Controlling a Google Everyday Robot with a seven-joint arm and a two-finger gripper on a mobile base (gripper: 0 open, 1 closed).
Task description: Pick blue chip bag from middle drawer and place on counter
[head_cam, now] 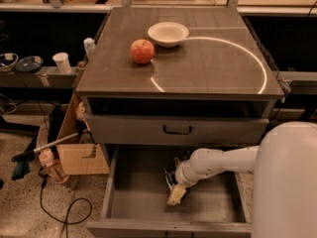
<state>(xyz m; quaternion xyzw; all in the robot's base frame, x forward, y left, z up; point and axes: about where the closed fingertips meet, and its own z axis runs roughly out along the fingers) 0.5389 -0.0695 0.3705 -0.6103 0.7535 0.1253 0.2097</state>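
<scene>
Arm is reaching down from the right into the open middle drawer [138,202]. My claw [176,191] is hanging low over the drawer floor, a little right of centre, tip pointing down toward the front edge. The claw is spread, but I cannot tell whether it is pinching anything.

A small dark shape with pale flecks is showing right against the upper-left side of the claw: this is looking like the blue chip bag [170,178]. It is lying inside the drawer, touching or almost touching the claw, and is mostly hidden by it. I cannot tell if it is being lifted off the floor.

Above, the closed drawer front with a black curved handle [177,130] is facing me. On the counter [218,63] a red apple [142,51] is sitting left of centre, and a white bowl [168,33] is sitting just behind and to the right of it, apart from it. A thin pale arc is curving across the counter's right half.

Left of the cabinet, a cardboard box [81,157] is standing on the floor.
</scene>
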